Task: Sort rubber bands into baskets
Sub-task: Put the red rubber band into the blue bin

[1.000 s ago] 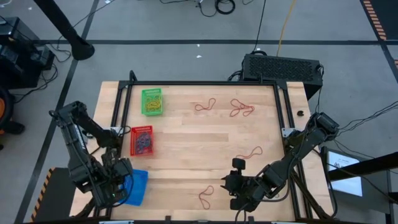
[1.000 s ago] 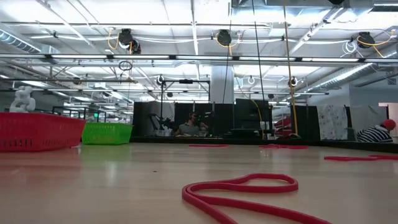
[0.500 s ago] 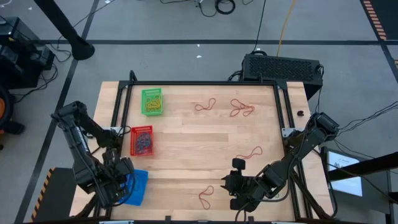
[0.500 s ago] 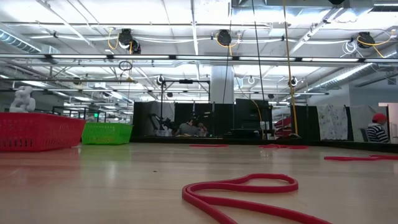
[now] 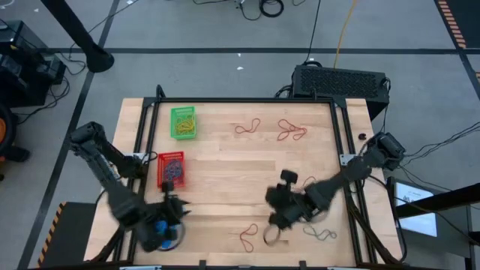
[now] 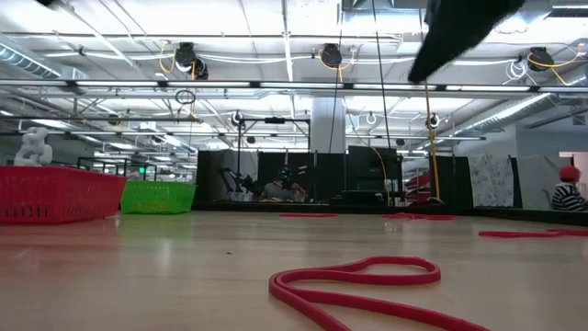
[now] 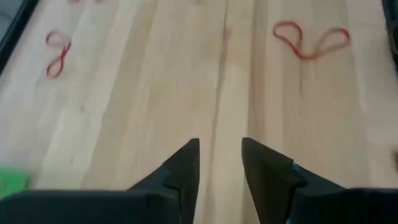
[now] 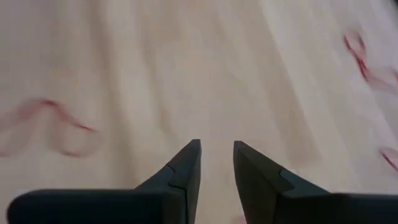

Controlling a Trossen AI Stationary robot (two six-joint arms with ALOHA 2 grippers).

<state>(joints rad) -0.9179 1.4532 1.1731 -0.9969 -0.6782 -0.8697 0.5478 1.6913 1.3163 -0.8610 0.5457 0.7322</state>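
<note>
Thin red rubber bands lie flat on the wooden table: two at the far side [image 5: 247,126] [image 5: 291,131] and one near the front edge [image 5: 247,237], which also shows in the low view [image 6: 358,280]. The green basket [image 5: 183,122] and the red basket [image 5: 171,169] stand at the left. The blue basket [image 5: 177,237] is mostly hidden under my left gripper [image 5: 163,227], which is open and empty [image 7: 219,163]. My right gripper [image 5: 273,219] hangs open and empty [image 8: 216,163] above bare wood, right of the front band.
A thin dark band [image 5: 319,233] lies near the front right. A black frame [image 5: 341,127] runs along the table's sides, and a black box [image 5: 339,79] stands beyond the far edge. Bare wood lies in the table's middle [image 5: 240,172]. People show in the room behind [image 6: 570,195].
My left gripper has swung toward the table's right, over the blue basket. My right gripper has gone toward the table's far side, and its arm now shows at the low view's top. The dark band at front right is uncovered.
</note>
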